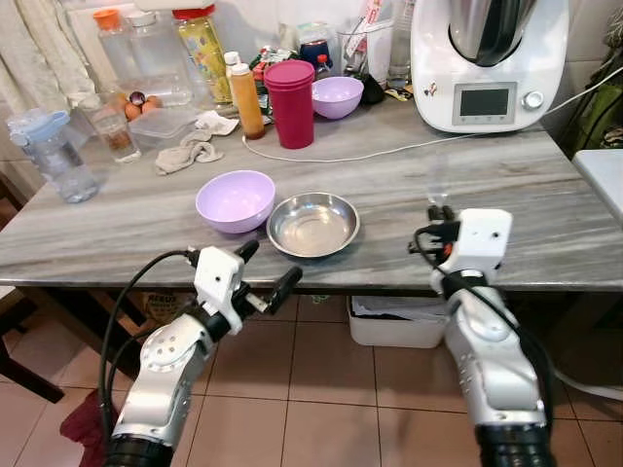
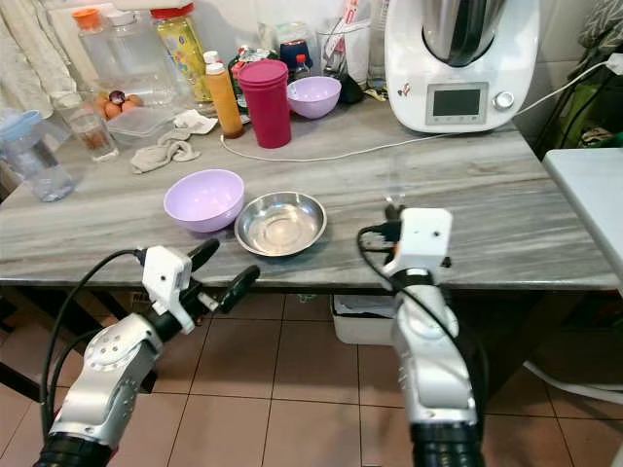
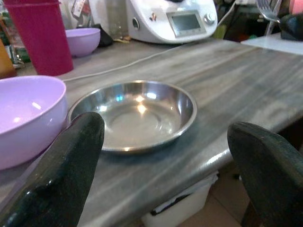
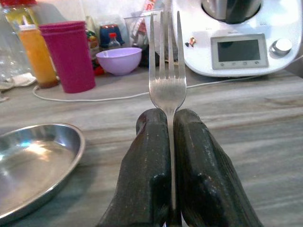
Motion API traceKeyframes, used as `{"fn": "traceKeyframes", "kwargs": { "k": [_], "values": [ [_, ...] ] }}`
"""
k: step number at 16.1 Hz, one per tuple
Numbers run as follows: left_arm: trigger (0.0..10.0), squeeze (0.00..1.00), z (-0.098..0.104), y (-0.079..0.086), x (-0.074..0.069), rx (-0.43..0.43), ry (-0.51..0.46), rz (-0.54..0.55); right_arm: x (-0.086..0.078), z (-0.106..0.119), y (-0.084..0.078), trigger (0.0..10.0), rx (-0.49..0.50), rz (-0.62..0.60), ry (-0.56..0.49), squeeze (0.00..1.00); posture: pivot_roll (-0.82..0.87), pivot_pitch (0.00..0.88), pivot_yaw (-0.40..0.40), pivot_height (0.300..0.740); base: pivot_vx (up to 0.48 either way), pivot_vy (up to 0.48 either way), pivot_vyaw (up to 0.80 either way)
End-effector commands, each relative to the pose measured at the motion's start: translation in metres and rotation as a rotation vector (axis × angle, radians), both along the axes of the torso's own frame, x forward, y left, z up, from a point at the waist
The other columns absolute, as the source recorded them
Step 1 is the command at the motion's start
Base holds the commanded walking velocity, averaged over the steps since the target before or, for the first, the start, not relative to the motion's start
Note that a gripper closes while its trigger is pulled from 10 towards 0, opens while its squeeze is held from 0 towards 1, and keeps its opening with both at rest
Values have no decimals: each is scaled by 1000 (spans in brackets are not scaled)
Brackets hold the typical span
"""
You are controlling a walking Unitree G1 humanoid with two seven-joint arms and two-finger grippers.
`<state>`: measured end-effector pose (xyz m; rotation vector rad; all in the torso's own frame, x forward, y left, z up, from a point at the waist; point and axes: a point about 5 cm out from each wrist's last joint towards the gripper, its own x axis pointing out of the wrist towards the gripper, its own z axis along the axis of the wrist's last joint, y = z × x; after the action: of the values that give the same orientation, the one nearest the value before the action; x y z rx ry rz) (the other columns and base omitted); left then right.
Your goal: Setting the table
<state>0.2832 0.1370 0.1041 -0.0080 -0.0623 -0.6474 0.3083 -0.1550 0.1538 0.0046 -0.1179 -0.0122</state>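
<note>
A steel bowl (image 1: 312,224) sits near the front edge of the grey marble table (image 1: 506,185), with a purple bowl (image 1: 235,200) touching or almost touching its left side. My left gripper (image 1: 268,268) is open, just off the table's front edge and a little above it, and it faces the steel bowl (image 3: 137,113). Further right, at the table's front edge, my right gripper (image 1: 440,212) is shut on a silver fork (image 4: 167,80), tines pointing up and away between the black fingers (image 4: 147,161).
A white kitchen machine (image 1: 487,58) stands at the back right, its cable (image 1: 389,151) trailing across the table. A magenta tumbler (image 1: 290,102), an orange bottle (image 1: 245,97), another purple bowl (image 1: 337,96), bottles and a cloth (image 1: 190,151) crowd the back left. A white bin (image 1: 394,321) sits below.
</note>
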Motion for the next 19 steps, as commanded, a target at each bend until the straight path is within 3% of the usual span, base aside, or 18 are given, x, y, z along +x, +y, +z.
{"fn": "traceKeyframes", "kwargs": {
  "k": [1, 6, 9, 11, 15, 19],
  "values": [
    [10000, 0, 3, 1, -2, 27, -22, -22, 5, 3, 3, 10000, 22, 19, 4, 0, -202, 74, 111, 740, 0, 0, 0],
    [10000, 0, -3, -1, -13, 57, -15, -101, 28, 9, -5, 10000, 99, 18, 46, 0, -199, 78, 113, 740, 0, 0, 0],
    [10000, 0, -3, 2, -13, 67, -12, -107, 43, 10, 1, 10000, 169, 28, 76, 0, -189, 78, 124, 740, 0, 0, 0],
    [10000, 0, -3, 3, -13, 79, -13, -123, 53, 5, 14, 10000, 244, 50, 124, 0, -184, 77, 129, 740, 0, 0, 0],
    [10000, 0, -3, 1, -15, 83, -14, -142, 57, -8, 32, 10000, 244, 72, 201, 0, -176, 76, 123, 740, 0, 0, 0],
    [10000, 0, -2, -1, -17, 78, -14, -168, 60, -18, 24, 10000, 213, 25, 247, 0, -173, 76, 119, 740, 0, 0, 0]
  ]
}}
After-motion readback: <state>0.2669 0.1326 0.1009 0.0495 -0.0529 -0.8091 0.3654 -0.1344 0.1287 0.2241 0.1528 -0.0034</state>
